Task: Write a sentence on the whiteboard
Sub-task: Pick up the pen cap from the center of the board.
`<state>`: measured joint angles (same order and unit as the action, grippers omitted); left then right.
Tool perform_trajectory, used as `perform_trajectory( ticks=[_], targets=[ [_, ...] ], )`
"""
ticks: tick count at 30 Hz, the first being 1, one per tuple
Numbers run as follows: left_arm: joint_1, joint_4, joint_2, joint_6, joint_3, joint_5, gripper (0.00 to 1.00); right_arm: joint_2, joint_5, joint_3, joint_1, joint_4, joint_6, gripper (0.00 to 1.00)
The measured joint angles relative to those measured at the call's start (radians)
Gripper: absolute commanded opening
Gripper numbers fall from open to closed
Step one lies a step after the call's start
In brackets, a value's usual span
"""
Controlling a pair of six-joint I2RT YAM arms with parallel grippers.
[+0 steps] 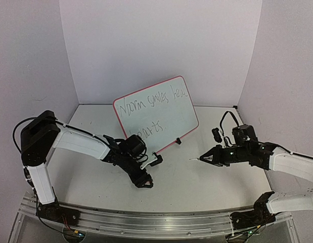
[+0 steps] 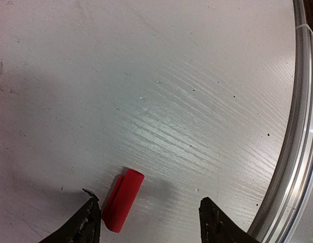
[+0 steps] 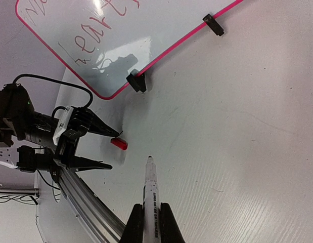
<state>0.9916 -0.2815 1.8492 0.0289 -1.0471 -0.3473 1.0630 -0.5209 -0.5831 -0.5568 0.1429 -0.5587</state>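
- The left gripper (image 2: 147,215) hangs low, jaws spread, with the red cap (image 2: 123,200) lying between them, close to one finger, not pinched
- The sentence (image 1: 151,104) looks finished on the whiteboard (image 1: 182,117), propped mid-table; recapping seems the step in hand, calling for a centred close on the cap
- The right gripper (image 3: 151,221) pinches the marker (image 3: 150,182), tip bare
- Open table (image 2: 196,76) lies between the arms; the metal rail (image 2: 298,152) runs near the cap

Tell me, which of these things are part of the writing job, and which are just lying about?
Part of the job: the whiteboard; the sentence on it; the marker gripped in the right pincer; the red cap, probably the marker's, lying between the fingers of the open left pincer.
Just there: the table; the metal rail along its near edge.
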Motion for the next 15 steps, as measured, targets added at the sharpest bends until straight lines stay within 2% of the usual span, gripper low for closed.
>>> perform_trajectory(
  ticks=[6, 12, 15],
  targets=[
    [0.026, -0.015, -0.004, -0.003, 0.015, -0.016, 0.54, 0.000, 0.000, 0.000, 0.000, 0.000, -0.001, 0.00],
    [0.044, -0.016, -0.006, -0.009, 0.016, 0.030, 0.42, 0.000, 0.000, 0.000, 0.000, 0.000, -0.003, 0.00],
    [0.053, -0.016, -0.006, -0.011, 0.016, 0.070, 0.33, -0.001, 0.000, 0.000, 0.000, 0.000, -0.003, 0.00]
  ],
)
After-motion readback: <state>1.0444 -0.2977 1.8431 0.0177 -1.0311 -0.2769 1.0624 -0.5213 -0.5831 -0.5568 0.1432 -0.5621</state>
